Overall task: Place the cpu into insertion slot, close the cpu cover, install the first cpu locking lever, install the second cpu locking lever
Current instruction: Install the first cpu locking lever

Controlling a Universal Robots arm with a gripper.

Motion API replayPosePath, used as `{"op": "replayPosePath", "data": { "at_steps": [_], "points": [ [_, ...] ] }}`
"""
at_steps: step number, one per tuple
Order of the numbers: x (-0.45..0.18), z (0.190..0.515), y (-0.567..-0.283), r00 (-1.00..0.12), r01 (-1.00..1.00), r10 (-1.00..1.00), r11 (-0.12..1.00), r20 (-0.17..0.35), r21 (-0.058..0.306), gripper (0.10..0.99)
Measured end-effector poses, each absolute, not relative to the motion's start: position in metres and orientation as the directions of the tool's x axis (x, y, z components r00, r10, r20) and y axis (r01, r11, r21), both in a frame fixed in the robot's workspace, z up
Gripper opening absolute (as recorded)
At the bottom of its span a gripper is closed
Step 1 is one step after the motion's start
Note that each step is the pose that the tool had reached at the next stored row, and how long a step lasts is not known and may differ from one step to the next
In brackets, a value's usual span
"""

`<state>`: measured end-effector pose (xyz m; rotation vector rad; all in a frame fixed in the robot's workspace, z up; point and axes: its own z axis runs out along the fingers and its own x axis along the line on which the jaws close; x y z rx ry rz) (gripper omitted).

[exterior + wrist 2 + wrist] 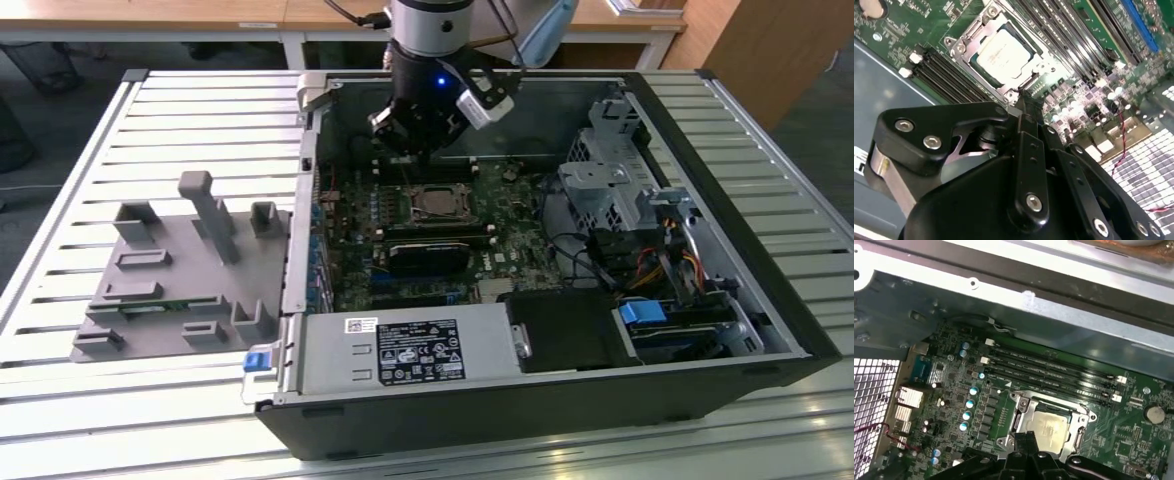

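Exterior view: your gripper [416, 148] hangs inside the computer case [787, 330], near the chip [437, 203]. Second wrist view: chip sits in the socket [981, 75], cover [961, 47] flat around it; fingers [1029, 125] pressed together, empty. First wrist view: fingertips [1021, 440] beside the cover's edge.

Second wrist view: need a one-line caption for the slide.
Shut gripper at the edge of the cpu cover, which lies flat around the seated cpu.
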<state>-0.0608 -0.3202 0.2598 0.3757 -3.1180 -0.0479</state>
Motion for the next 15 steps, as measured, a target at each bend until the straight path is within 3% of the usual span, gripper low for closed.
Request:
{"op": "replayPosePath", "data": {
  "at_steps": [15],
  "points": [
    [-0.101, 0.258, -0.316, -0.979, -0.204, -0.204, 0.979, -0.004, 0.033, 0.106]
  ]
}}
